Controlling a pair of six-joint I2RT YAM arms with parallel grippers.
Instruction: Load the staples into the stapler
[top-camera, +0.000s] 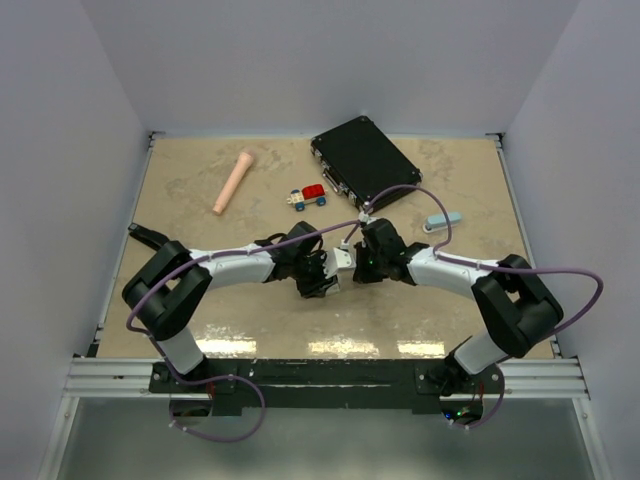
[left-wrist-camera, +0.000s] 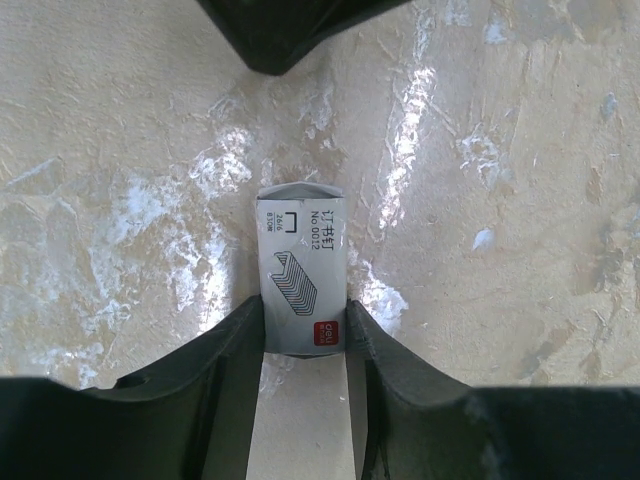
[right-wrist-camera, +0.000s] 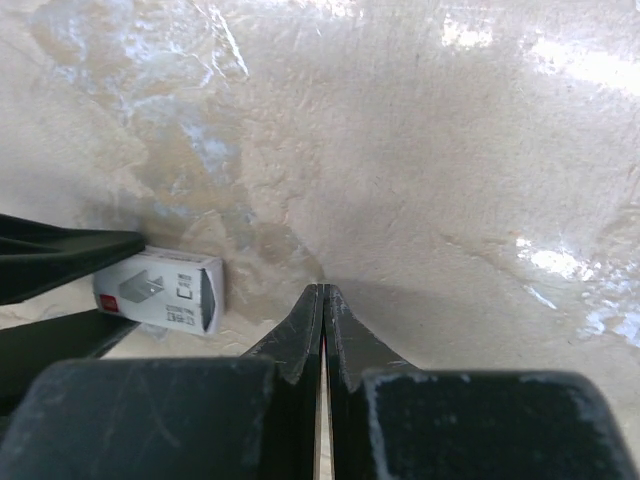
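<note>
L wrist cam: left gripper (left-wrist-camera: 304, 312) is clamped on the near end of the white staple box (left-wrist-camera: 302, 265), label up, at mid-bench. R wrist cam: right gripper (right-wrist-camera: 322, 292) has its fingers pressed together w/ nothing between them, box just beside. Top cam only: pale-blue object (top-camera: 443, 220) nr right edge.

A robotics lab test cell: plain pale-lilac panel walls (top-camera: 70, 150) box in a beige marbled desk (top-camera: 190, 180), with two black-and-white robot arms (top-camera: 230, 265) bolted to a silver aluminium rail (top-camera: 320, 378) and trailing purple cables (top-camera: 560, 275).
</note>
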